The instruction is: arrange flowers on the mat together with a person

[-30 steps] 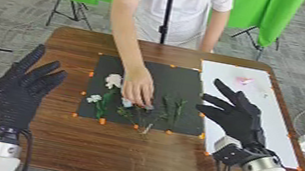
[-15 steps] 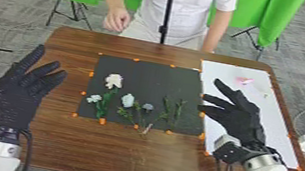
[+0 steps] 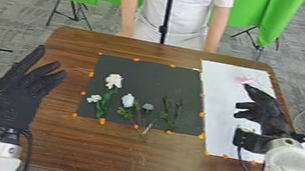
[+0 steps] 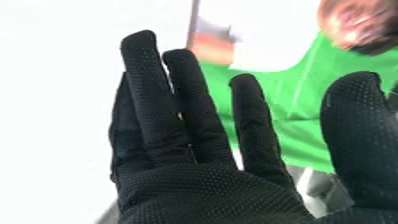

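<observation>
My left hand (image 3: 19,95) is held open over the table's left side, left of the black mat (image 3: 146,72). Over the white sheet (image 3: 225,86) is my right hand (image 3: 265,116), its fingers straight and holding nothing; in the right wrist view the same hand (image 4: 204,190) is open. On the mat lie a white flower (image 3: 113,80), a smaller white flower (image 3: 94,98) at the left, a pale bluish bloom (image 3: 127,100), a grey-blue bloom (image 3: 148,107) and green stems (image 3: 171,112). A pink flower (image 3: 244,80) lies on the white sheet, beyond my right hand.
Orange markers line the mat's edges, several of them (image 3: 102,121) at its near edge. The brown table (image 3: 128,155) extends toward me. A thin dark pole (image 3: 168,10) stands upright at the table's far edge.
The person's hand has left the flowers on the mat and dropped back beyond the table's far edge. My right hand has moved right over the white sheet. The left one has stayed still.
</observation>
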### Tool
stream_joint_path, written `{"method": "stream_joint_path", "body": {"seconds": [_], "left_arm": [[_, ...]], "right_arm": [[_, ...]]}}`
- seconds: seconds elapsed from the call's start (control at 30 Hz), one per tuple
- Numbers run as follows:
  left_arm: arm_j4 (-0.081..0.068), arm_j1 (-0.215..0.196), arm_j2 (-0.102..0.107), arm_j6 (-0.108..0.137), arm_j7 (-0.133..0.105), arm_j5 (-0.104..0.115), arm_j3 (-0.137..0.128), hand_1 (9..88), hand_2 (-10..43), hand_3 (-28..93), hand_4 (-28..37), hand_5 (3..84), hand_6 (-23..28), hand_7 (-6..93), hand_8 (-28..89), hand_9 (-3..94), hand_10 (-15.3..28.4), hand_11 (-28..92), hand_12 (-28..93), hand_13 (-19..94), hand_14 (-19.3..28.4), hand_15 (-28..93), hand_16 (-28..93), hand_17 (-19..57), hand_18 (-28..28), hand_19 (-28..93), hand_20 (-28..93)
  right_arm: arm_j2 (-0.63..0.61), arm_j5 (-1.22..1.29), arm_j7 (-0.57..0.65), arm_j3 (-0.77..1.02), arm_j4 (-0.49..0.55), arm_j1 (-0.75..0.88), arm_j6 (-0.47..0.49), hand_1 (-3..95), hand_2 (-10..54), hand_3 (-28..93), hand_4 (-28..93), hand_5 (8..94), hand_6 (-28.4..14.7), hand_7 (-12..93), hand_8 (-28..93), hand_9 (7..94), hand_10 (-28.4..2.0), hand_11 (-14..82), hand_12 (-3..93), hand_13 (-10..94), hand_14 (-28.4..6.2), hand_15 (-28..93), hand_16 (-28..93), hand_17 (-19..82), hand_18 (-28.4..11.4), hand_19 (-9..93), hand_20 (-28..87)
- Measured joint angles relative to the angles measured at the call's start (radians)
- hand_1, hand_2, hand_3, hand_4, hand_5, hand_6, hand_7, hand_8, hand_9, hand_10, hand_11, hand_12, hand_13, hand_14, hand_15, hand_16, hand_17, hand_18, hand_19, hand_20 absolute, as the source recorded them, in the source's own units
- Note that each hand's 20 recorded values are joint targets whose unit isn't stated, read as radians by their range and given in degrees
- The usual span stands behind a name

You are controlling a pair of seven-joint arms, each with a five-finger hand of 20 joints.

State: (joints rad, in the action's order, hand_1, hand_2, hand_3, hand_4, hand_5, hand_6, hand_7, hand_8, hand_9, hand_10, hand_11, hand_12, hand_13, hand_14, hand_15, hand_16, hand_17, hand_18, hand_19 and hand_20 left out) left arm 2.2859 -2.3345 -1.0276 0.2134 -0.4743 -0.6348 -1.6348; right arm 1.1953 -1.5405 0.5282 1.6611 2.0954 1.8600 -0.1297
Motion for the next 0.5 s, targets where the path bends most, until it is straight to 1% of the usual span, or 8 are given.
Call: {"method": "stream_joint_path", "body": {"seconds": [0.1,0.17,0.23,0.37,0.43,0.5], "left_arm": [[0.002,0.000,0.004,0.004,-0.005,0.002,0.003,19.9,9.2,76,-28.3,33.7,7.3,10.7,-9,36.2,20.6,23,10,30,27.5,49,-10,-4.6,28.1,70,-6],[0.002,0.000,0.006,0.006,-0.007,0.003,0.004,19.8,9.1,76,-28.3,33.8,7.3,10.7,-9,36.3,20.6,23,10,30,27.5,49,-10,-4.6,28.1,70,-6],[0.003,0.000,0.008,0.008,-0.008,0.003,0.004,19.8,9.1,76,-28.3,33.8,7.3,10.7,-10,36.3,20.7,23,10,30,27.5,49,-10,-4.7,28.1,70,-6],[0.004,0.000,0.009,0.011,-0.009,0.004,0.004,20.0,9.1,76,-28.3,33.9,7.4,10.7,-10,36.3,20.8,23,10,30,27.5,49,-10,-4.6,28.1,70,-6],[0.006,0.000,0.011,0.014,-0.010,0.006,0.005,20.0,9.1,76,-28.3,33.9,7.4,10.7,-10,36.2,20.8,23,10,30,27.6,49,-10,-4.6,28.1,70,-6],[0.006,0.000,0.012,0.015,-0.010,0.006,0.007,20.0,9.1,76,-28.3,33.9,7.5,10.7,-9,36.3,20.8,24,10,30,27.6,49,-10,-4.6,28.0,70,-6]], "right_arm": [[-0.081,-0.147,0.134,-0.089,-0.045,-0.070,-0.129,23.7,2.9,77,-28,41.1,0.9,12,-13,63.8,-19.8,26.5,13.1,61,-17.1,59,6,15,-21.9,67,15],[-0.127,-0.229,0.212,-0.138,-0.080,-0.121,-0.171,24.8,2.3,78,-28,41.2,0.8,12,-12,65.0,-19.7,27.3,13.1,63,-16.5,60,6,16,-22.6,69,14],[-0.160,-0.284,0.263,-0.165,-0.118,-0.168,-0.170,25.5,1.5,78,-28,41.0,0.8,11,-12,65.7,-19.3,28.0,13.1,64,-16.0,60,6,17,-22.9,70,13],[-0.222,-0.400,0.319,-0.240,-0.219,-0.272,-0.149,26.4,0.6,79,-28,39.4,1.1,11,-12,65.4,-18.8,27.5,12.8,64,-15.8,60,6,18,-23.2,71,11],[-0.257,-0.478,0.348,-0.300,-0.277,-0.329,-0.118,27.0,-0.2,79,-28,38.9,1.1,11,-12,65.1,-18.7,26.7,12.5,65,-15.8,60,6,18,-23.4,72,10],[-0.286,-0.552,0.380,-0.359,-0.332,-0.385,-0.065,27.3,-0.7,79,-28,38.7,1.1,11,-12,64.8,-18.8,25.9,12.3,65,-15.6,60,6,18,-23.6,72,9]]}}
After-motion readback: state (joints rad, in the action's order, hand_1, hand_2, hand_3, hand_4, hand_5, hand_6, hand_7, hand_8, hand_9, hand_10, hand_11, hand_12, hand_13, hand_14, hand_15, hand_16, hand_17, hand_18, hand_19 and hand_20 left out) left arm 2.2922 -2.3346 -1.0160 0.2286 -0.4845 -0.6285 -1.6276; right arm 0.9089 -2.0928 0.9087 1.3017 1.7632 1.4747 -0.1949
